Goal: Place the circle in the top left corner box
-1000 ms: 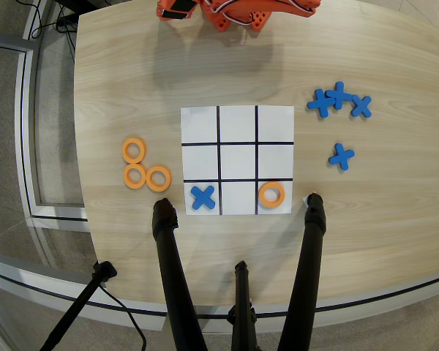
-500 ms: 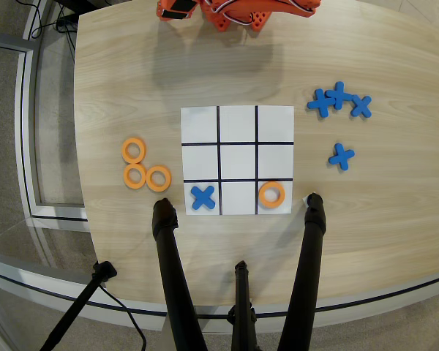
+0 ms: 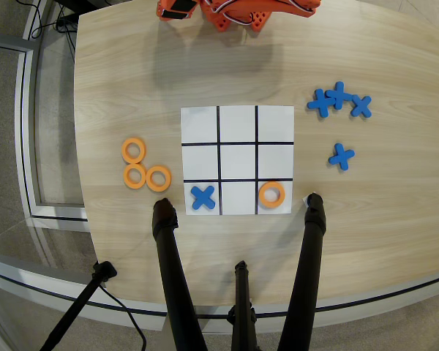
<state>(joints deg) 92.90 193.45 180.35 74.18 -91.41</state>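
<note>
On the paper grid's (image 3: 237, 117) lower-right cell in overhead view your flat orange ring (image 3: 271, 194) is lying | top-left cell (image 3: 199, 124) is sitting bare | orange gripper (image 3: 177, 12) is showing only partly, open or closed cannot be told.

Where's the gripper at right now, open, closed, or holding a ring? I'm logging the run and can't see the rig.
Gripper: cannot be told; only part of the orange arm shows at the top edge of the overhead view, and no ring is visibly held.
</note>
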